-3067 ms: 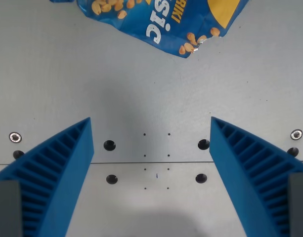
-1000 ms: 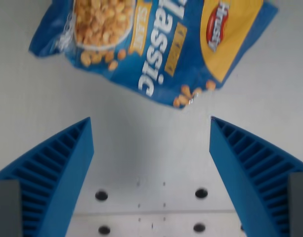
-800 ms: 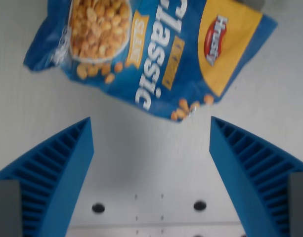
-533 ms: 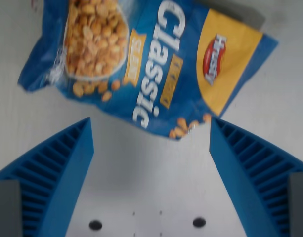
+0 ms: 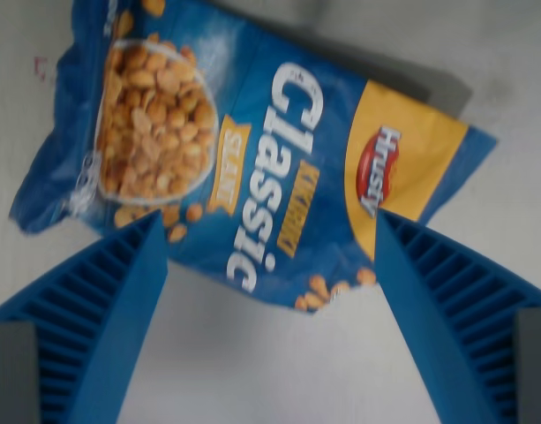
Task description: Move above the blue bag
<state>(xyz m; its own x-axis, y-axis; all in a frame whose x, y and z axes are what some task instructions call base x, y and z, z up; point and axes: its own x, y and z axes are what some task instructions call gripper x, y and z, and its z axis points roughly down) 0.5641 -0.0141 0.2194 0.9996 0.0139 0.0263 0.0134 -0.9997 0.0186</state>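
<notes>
The blue bag (image 5: 252, 168) of peanuts lies flat on the grey table, filling the upper half of the wrist view; it shows a picture of nuts, white "Classic" lettering and a yellow corner with a red logo. My gripper (image 5: 270, 265) is open, its two blue ribbed fingers (image 5: 93, 309) spread wide at the lower left and lower right. The bag's lower edge reaches down between the fingertips, and nothing is held. The picture is slightly blurred.
Bare grey table surface (image 5: 270, 371) shows below the bag between the fingers. A dark shadow (image 5: 411, 75) lies along the bag's upper right edge.
The camera has moved toward the bag: the bag has slid down the picture and now sits between the fingertips, and the table's holes have left the view at the bottom. The fingers stay equally spread.
</notes>
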